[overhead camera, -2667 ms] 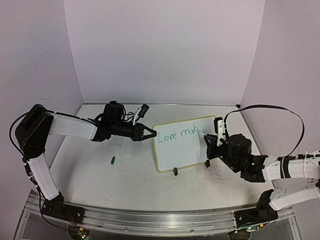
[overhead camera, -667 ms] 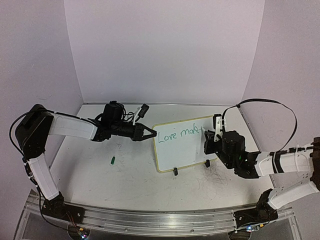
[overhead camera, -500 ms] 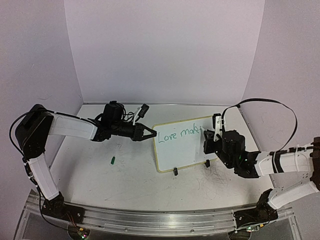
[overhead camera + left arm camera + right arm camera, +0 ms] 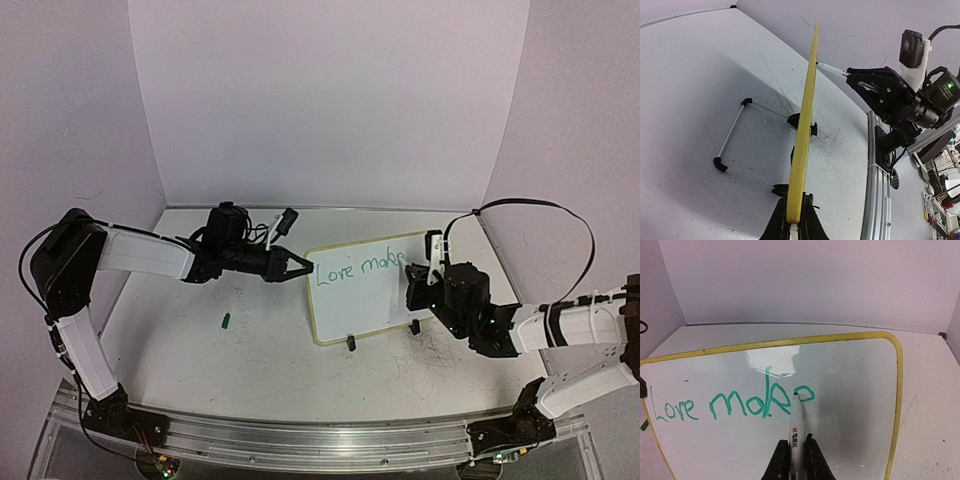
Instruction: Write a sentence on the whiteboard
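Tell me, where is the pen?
In the right wrist view, the pen sits low in the middle, pinched by the right fingers, tip on the whiteboard at the last green letter.

whiteboard (image 4: 855, 405): was white, with a yellow frame
writing (image 4: 735, 402): was green
marker (image 4: 796, 427): was white, dark at the tip
feet (image 4: 351, 343): were black
cap (image 4: 227, 320): was green
table (image 4: 250, 370): was white, with dark scuffs
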